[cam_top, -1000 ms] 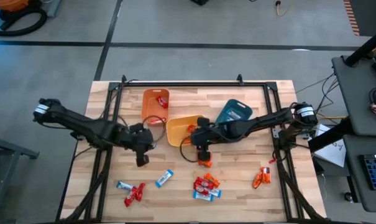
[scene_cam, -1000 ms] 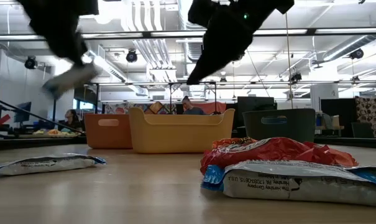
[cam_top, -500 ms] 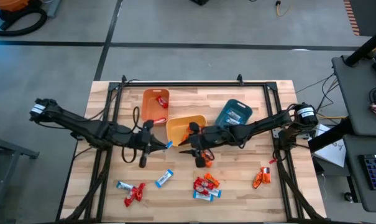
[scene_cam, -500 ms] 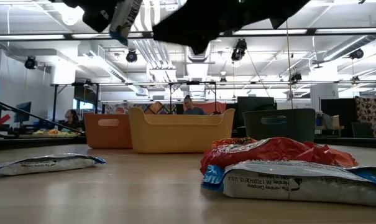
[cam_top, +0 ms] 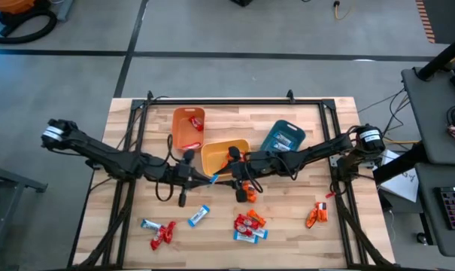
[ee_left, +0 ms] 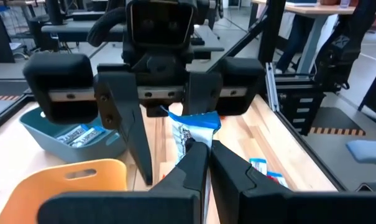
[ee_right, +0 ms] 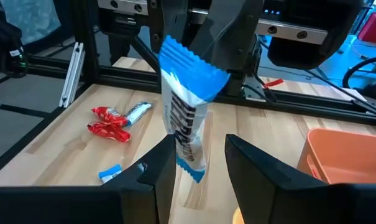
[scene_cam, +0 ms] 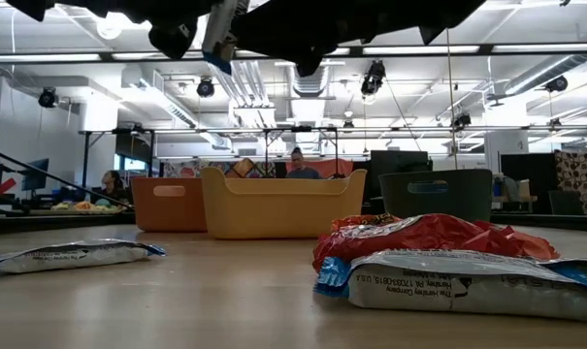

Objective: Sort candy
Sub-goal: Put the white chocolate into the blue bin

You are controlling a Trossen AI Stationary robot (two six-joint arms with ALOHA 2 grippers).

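Note:
A blue-and-white candy bar (ee_right: 184,112) hangs in the air above the table's middle, in front of the yellow bin (cam_top: 223,156). My left gripper (cam_top: 204,178) comes in from the table's left and is shut on the bar. My right gripper (cam_top: 231,177) faces it from the right and is open. Its two fingers (ee_right: 160,171) stand on either side of the bar's free end; whether they touch it I cannot tell. More candy lies on the near half of the table: a blue-and-white bar (cam_top: 198,216), red sweets (cam_top: 163,233), a mixed heap (cam_top: 250,226) and orange packets (cam_top: 316,214). My left gripper pinches one end of the bar (ee_left: 189,144) between its two fingers. The fingers lie about level and point toward the table's right. The bar is lifted clear of the table, and its free end (ee_right: 191,165) sticks out toward my right gripper.
An orange bin (cam_top: 188,126) with red sweets stands at the far left and a teal bin (cam_top: 282,137) at the far right, with the yellow bin between them. An orange packet (cam_top: 247,195) lies below my right gripper. A black frame rail (cam_top: 212,102) runs along the far edge.
My left gripper has tipped up from pointing down to about level and carried the bar toward the table's right, up to my right gripper. My right gripper has likewise tipped up to level and now faces the left one, with the bar's end between its fingers.

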